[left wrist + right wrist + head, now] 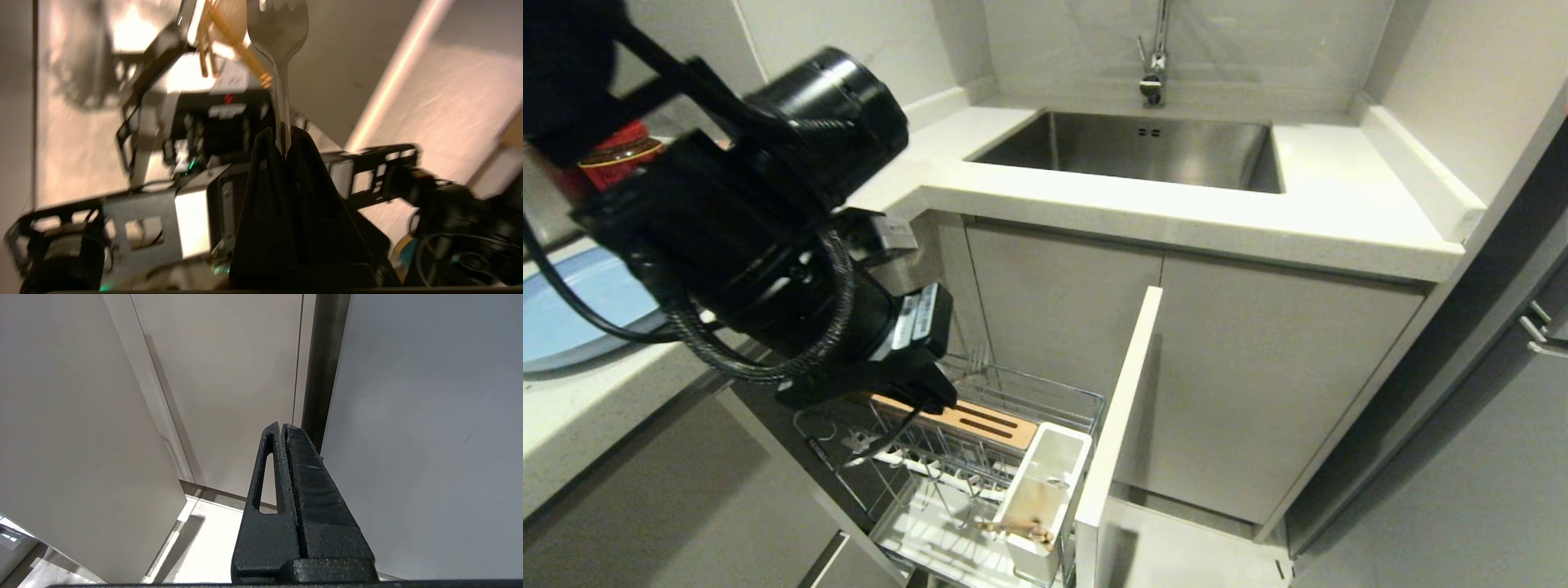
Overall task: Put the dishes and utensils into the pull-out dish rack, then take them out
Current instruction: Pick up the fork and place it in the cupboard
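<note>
left end effector (284, 141) clamped on the fork (278, 49), gripping the handle well below the neck, tines pointing away from the wrist. in the head view, fork itself sticking out down-left from the black left arm (760, 237), raised over the near-left part of the pulled-out rack (980, 457). behind the fork in the left wrist view, blurred chopsticks (229, 45), lying apart from the end effector, not touching it.

rack drawn out from under the table (1143, 212), chrome wires showing, wooden bar (980, 418) along its back, white cup (1045, 490) at its right end just beside the light front panel (1115, 433). inside the cup, brownish stick ends (1021, 529) low down, likely the chopsticks, hard to tell for sure.

blue plate (580, 306) on the table at far left, partly covered by the arm, well apart from the rack. red-lidded jar (621, 151) behind it. steel sink (1143, 151) and tap (1153, 57) beyond the rack.

right end effector (282, 428) closed on nothing, fingers pressed together, hanging beside plain cabinet doors (229, 375), out of the head view.
</note>
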Controlling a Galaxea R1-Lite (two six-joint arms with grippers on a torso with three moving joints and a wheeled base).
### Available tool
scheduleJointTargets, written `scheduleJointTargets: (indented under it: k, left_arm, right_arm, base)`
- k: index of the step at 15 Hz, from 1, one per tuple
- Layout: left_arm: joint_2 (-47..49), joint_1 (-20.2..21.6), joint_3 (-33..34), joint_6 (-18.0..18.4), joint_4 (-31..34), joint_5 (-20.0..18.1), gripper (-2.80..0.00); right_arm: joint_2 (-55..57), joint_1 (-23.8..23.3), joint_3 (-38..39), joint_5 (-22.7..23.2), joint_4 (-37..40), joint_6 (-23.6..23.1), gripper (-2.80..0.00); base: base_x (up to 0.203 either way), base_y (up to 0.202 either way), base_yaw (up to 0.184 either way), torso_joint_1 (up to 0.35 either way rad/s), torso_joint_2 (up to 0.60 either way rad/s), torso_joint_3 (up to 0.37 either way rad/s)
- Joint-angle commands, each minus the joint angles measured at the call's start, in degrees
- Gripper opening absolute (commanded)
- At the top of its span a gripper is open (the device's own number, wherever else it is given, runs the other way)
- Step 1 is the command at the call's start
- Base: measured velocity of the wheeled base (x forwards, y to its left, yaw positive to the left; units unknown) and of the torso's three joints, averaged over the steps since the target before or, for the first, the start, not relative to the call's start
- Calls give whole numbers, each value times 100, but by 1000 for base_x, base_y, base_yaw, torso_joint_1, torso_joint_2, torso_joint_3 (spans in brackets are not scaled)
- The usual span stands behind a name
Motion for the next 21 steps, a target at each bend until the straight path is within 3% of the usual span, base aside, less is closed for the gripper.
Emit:
scheduleJointTargets:
  k: [1,8,21]
  left_arm:
    - [834,-1,-8,-4,183,-97,-280]
    - [1991,229,-22,461,179,-614,-280]
    - [3136,237,-372,664,-479,-720,-280]
  right_arm:
    - [-4,2,150,1,-6,9,-280]
    - [-4,2,149,1,-6,0,-280]
    - [-4,2,149,1,-6,0,-280]
  base:
    - [0,0,0,0,0,0]
    - [0,0,0,0,0,0]
    - [0,0,0,0,0,0]
